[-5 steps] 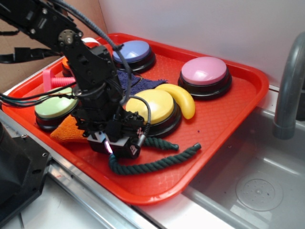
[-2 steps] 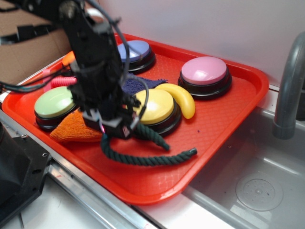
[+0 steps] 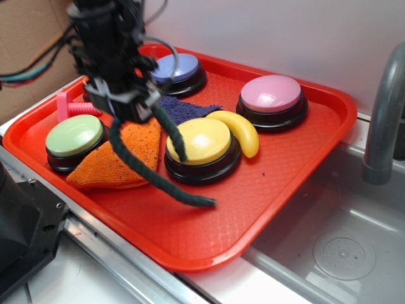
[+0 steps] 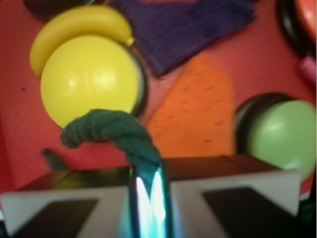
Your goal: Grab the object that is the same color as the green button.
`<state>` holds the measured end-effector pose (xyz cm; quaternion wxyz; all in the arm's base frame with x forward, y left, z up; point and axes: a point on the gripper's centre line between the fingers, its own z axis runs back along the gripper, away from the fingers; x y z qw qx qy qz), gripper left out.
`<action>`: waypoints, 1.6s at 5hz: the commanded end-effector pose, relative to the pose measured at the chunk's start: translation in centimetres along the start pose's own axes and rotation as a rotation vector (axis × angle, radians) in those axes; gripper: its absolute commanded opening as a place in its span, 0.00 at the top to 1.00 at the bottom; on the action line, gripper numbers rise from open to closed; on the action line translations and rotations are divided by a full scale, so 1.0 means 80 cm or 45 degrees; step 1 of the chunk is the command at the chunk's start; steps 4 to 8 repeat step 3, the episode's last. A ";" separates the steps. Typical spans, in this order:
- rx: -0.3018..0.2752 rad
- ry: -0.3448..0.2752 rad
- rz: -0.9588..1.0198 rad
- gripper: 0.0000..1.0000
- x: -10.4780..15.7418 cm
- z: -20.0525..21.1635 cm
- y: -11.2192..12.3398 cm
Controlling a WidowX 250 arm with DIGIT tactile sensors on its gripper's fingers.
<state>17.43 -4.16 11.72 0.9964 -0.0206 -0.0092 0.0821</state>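
My gripper (image 3: 130,109) hangs above the left half of the red tray (image 3: 266,190), shut on the dark green twisted rope (image 3: 149,168). The rope droops from the jaws in two strands: one ends over the yellow button (image 3: 199,140), the other trails down to the tray floor. In the wrist view the rope (image 4: 116,131) loops out of the closed gripper (image 4: 148,193). The pale-green button (image 3: 74,135) sits at the tray's left edge, below and left of the gripper, and shows at the right of the wrist view (image 4: 285,136).
An orange cloth (image 3: 117,161) lies under the rope. Also on the tray: a purple cloth (image 3: 183,109), a yellow banana (image 3: 240,130), pink button (image 3: 272,95), blue button (image 3: 180,68), pink handle (image 3: 73,107). A sink (image 3: 342,247) and grey faucet (image 3: 383,114) lie to the right.
The gripper has risen and moved back-left, lifting the rope off the tray. The rope now dangles, with only its far end near the tray.
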 end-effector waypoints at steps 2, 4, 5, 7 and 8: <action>-0.044 -0.157 0.179 1.00 0.044 0.070 0.089; -0.054 -0.226 0.271 1.00 0.055 0.068 0.104; -0.054 -0.226 0.271 1.00 0.055 0.068 0.104; -0.054 -0.226 0.271 1.00 0.055 0.068 0.104; -0.054 -0.226 0.271 1.00 0.055 0.068 0.104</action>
